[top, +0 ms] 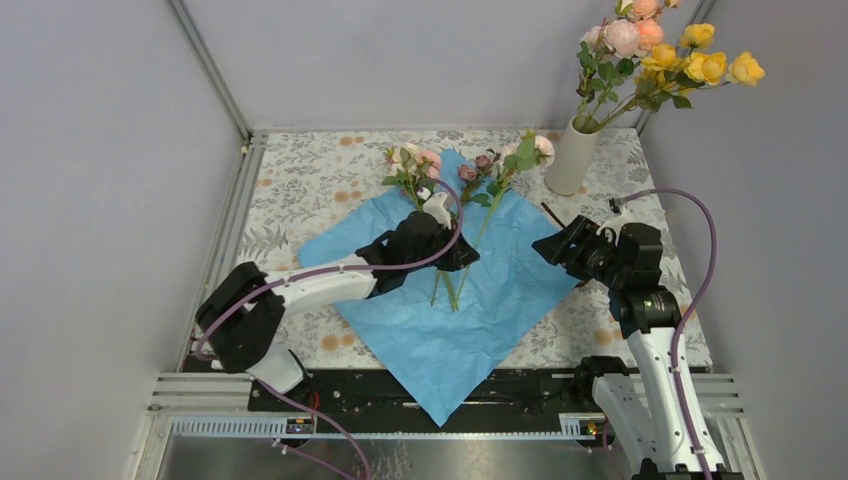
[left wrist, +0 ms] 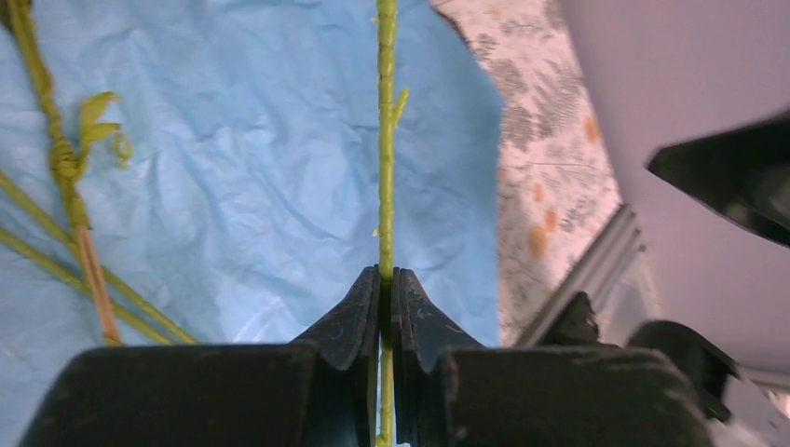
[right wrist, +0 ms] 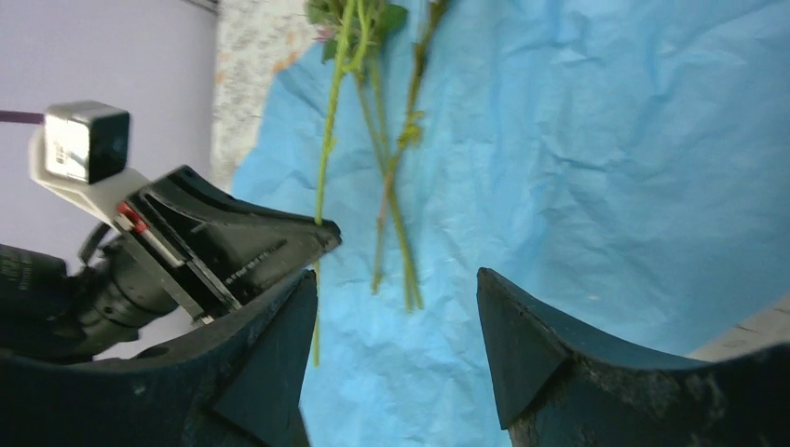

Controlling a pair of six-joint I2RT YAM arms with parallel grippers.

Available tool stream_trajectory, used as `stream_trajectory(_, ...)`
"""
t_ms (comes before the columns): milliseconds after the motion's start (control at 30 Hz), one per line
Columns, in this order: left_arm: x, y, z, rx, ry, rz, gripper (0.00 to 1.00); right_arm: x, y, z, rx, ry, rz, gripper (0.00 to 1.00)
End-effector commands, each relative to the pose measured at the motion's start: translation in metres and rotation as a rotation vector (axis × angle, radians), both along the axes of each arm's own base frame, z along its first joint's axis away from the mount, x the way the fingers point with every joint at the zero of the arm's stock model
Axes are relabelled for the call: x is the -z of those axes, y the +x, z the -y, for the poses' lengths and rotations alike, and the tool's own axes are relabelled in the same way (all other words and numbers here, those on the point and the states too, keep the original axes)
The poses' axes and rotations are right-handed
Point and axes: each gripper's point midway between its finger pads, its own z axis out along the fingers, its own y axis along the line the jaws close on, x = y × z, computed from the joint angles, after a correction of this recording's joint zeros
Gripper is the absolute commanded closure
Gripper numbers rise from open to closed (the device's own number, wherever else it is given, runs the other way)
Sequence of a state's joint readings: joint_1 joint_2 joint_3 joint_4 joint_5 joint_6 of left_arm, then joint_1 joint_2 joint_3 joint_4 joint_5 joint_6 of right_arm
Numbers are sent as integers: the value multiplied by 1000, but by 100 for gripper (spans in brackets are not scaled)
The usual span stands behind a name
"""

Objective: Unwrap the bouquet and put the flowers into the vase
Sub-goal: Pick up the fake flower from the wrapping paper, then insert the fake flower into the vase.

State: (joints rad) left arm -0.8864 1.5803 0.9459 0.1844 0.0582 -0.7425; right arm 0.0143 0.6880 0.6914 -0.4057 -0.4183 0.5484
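The bouquet's blue paper (top: 480, 300) lies spread flat on the table. A few loose flowers (top: 490, 170) rest on it, heads toward the back. My left gripper (left wrist: 387, 275) is shut on one thin green stem (left wrist: 386, 140) well above the paper; seen from above, the left gripper (top: 465, 257) is over the sheet's middle. Other stems (left wrist: 65, 168) lie to its left. My right gripper (right wrist: 396, 275) stands open and holds nothing, over the paper's right part (top: 548, 247) and facing the stems (right wrist: 391, 186). The beige vase (top: 570, 160) stands upright at the back right and holds several pink and yellow roses (top: 660, 50).
A floral tablecloth (top: 300, 190) covers the table under the paper. A thin dark strip (top: 552, 214) lies between the paper and the vase. Grey walls and metal frame posts close in the left, back and right. The paper's front corner hangs over the near rail (top: 440, 410).
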Motion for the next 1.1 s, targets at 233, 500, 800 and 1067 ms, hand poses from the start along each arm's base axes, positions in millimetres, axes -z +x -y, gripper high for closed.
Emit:
stream_trajectory(233,-100,-43,-3,151,-315,104,100,-73,-2,-58,-182,377,169,30)
stream_trajectory(500,-120,-63,-14,190,-389,108,100,-94,-3,-93,-260,371,205,33)
stream_trajectory(800,-119,-76,-20,202,-409,97,100,-98,10,-103,-244,361,209,40)
stream_trajectory(1067,-126,-86,-15,230,-433,95,100,-93,12,-121,-276,352,183,44)
